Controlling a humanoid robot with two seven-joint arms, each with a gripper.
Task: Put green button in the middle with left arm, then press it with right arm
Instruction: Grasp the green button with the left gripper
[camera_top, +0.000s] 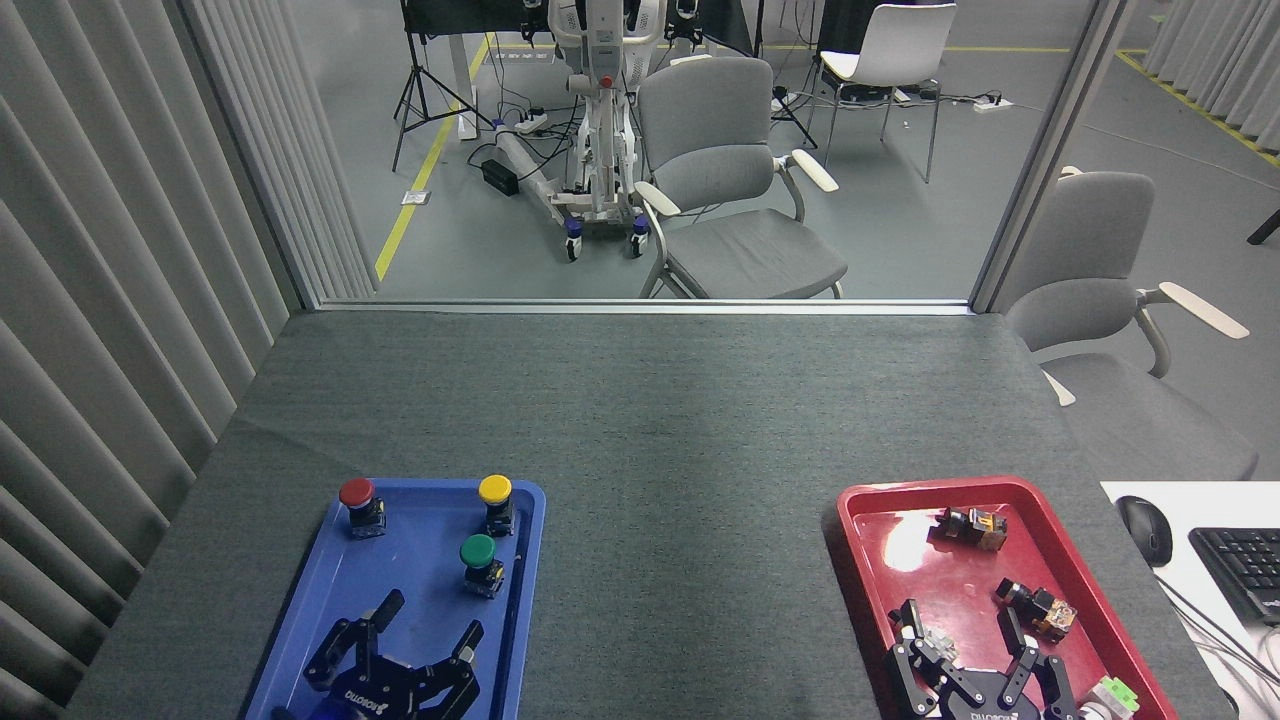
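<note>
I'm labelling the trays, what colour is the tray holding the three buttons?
Blue: the tray shows plainly in the head view.

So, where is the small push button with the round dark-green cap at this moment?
In the head view, the green button stands on the blue plastic tray at lower left, just nearer than the yellow-capped button, with the open left gripper short of it.

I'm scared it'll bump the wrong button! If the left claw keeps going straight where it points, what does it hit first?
Probably the green button. The left claw, open over the blue tray, points up and slightly right toward it. Height is hard to judge, so it might pass above.
</note>
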